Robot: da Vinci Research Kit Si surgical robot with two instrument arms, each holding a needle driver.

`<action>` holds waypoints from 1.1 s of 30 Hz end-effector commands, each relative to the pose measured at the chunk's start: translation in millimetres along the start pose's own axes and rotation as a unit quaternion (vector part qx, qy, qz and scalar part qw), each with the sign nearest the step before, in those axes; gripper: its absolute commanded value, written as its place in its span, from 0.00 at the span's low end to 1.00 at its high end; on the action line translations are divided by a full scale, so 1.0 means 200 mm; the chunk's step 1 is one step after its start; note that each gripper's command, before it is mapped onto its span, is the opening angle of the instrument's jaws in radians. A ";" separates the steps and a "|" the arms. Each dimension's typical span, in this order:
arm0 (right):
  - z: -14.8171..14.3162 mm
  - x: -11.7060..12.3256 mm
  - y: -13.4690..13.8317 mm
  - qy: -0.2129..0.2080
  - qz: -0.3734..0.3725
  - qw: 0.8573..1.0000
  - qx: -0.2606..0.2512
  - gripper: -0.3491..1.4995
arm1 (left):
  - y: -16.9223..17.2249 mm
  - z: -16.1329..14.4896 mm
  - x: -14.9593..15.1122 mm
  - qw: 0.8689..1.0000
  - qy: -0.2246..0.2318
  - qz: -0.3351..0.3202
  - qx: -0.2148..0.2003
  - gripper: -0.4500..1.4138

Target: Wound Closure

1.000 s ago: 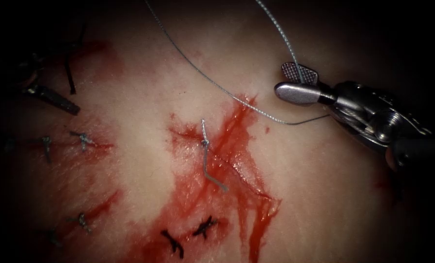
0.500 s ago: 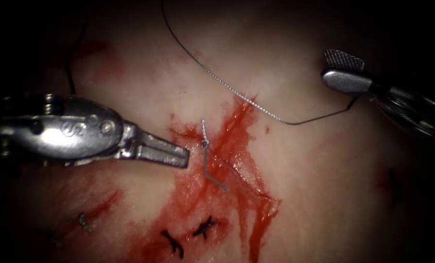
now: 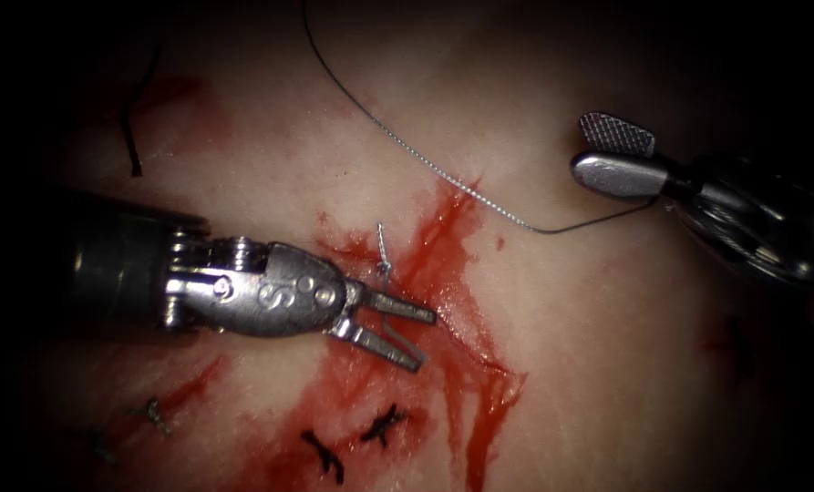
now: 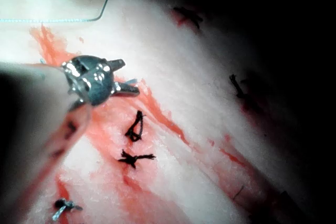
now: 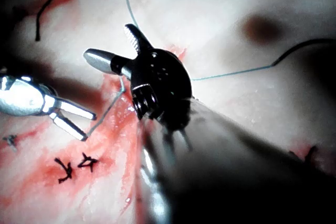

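Pale pinkish-cream tissue (image 3: pixel 607 364), streaked around the cut (image 3: pixel 443 273) with bright red fluid (image 3: pixel 479 401) running down from it. Silvery-grey thread (image 3: pixel 407 150) above the cut, darkening to near black toward the right tool (image 3: pixel 612 155), itself polished silver with a fine cross-hatched pattern on the inner face of one jaw; matching silver on the left tool (image 3: pixel 397 333) at the cut, stamped with an "S" and two small circles. Black knotted stitches (image 3: pixel 384 424) below the cut, greyer ones (image 3: pixel 156 415) farther left.
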 end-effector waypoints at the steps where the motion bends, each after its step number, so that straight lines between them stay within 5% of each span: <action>1: 0.004 -0.001 0.000 0.001 -0.001 1.000 0.000 0.90 | 0.000 0.002 -0.001 1.000 -0.011 0.000 0.000 0.53; 17: 0.004 -0.002 -0.001 0.000 -0.001 1.000 0.001 0.91 | -0.004 0.009 -0.007 0.999 -0.045 -0.001 0.018 0.42; 20: 0.004 -0.002 -0.002 0.000 0.000 1.000 0.001 0.92 | -0.005 0.011 -0.009 0.998 -0.052 0.000 0.019 0.30; 22: 0.004 -0.001 -0.003 0.000 0.000 1.000 0.001 0.92 | -0.005 0.011 -0.010 0.998 -0.054 0.001 0.018 0.05; 23: 0.004 -0.001 -0.003 0.000 0.000 1.000 0.001 0.92 | -0.005 0.011 -0.010 0.998 -0.054 -0.002 0.018 0.00; 28: 0.005 -0.003 -0.002 0.001 -0.001 1.000 0.000 0.91 | -0.010 0.008 -0.010 0.991 -0.053 -0.115 0.035 0.00; 31: 0.007 -0.008 -0.001 0.001 -0.007 1.000 0.001 0.89 | -0.022 0.002 -0.015 0.985 -0.007 -0.153 0.080 0.00; 33: 0.008 -0.019 0.003 -0.028 -0.043 0.998 0.047 0.81 | -0.034 -0.005 -0.022 0.971 0.042 -0.200 0.124 0.00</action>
